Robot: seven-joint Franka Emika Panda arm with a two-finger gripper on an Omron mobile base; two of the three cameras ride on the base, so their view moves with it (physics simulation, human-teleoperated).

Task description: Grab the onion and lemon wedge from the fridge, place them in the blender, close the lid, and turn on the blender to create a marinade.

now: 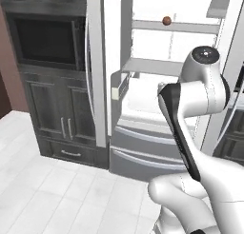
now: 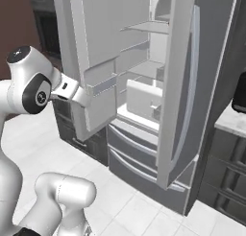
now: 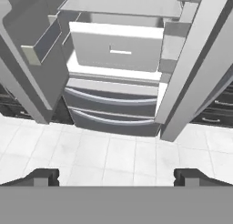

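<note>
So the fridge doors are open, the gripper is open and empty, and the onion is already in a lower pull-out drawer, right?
Not quite: the onion sits on an upper shelf of the fridge, as the left base view shows. The doors are open, and the gripper is open and empty.

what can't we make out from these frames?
- Lemon wedge: not made out on any fridge shelf; the doors and the arm hide much of the interior in both base views.
- Onion: tiny in the left base view, details unreadable.
- Gripper: open, cut off at the hand view's bottom.
</note>
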